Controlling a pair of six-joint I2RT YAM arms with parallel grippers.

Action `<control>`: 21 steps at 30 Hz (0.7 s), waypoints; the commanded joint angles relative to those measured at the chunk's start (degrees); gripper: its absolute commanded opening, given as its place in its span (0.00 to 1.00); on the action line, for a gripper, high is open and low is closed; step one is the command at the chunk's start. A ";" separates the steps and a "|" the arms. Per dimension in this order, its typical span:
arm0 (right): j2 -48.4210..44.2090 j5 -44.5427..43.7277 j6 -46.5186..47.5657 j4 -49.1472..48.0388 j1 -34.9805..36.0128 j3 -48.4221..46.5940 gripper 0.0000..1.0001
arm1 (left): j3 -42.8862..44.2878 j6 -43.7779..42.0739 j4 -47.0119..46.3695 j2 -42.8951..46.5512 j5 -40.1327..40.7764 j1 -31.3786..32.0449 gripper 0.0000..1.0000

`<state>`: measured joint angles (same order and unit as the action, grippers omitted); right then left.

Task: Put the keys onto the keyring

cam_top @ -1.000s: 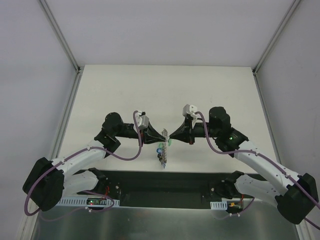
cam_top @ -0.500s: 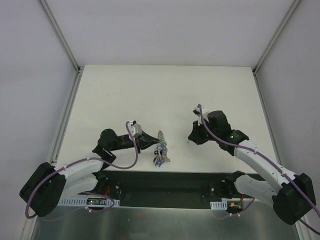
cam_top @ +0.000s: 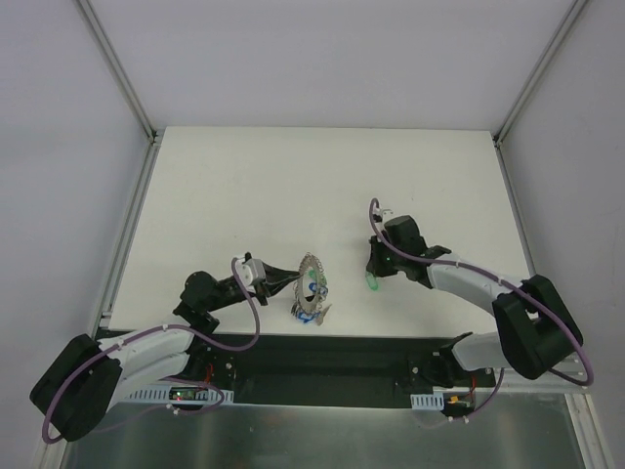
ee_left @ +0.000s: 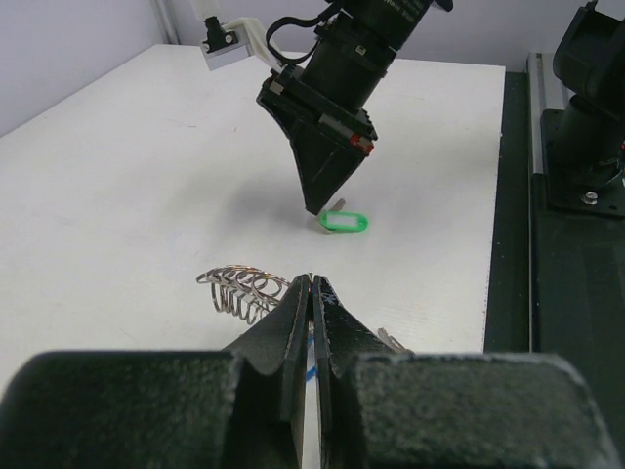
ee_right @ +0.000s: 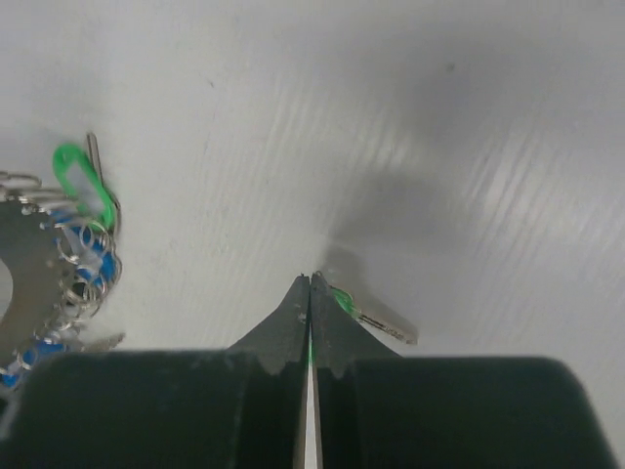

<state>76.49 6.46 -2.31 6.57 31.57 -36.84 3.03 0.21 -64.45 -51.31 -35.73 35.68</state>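
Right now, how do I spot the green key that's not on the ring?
Look at the white table and find the right gripper pointing down at it. The green key sits pinched at its tip, apart from the keyring. The other keys hang on that ring, one green too; this one is alone.

White table (cam_top: pixel 293 186) with the grey keyring (cam_top: pixel 311 264) and its keys (ee_right: pixel 93 269), a green-headed key (ee_left: pixel 345 222) apart to the right.

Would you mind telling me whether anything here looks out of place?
One green-headed key is held, apart from the keyring, at the shut right end effector's tip, instead of hanging on it.
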 commanded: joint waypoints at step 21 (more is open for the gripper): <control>5.69 -1.54 2.57 -39.36 2.35 10.74 0.07 | -2.41 -5.22 -1.65 5.34 1.71 0.44 0.00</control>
<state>85.69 6.24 0.58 -32.88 33.63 -26.74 2.57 -4.12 -62.65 -46.68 -33.89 35.68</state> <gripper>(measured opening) 0.025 0.006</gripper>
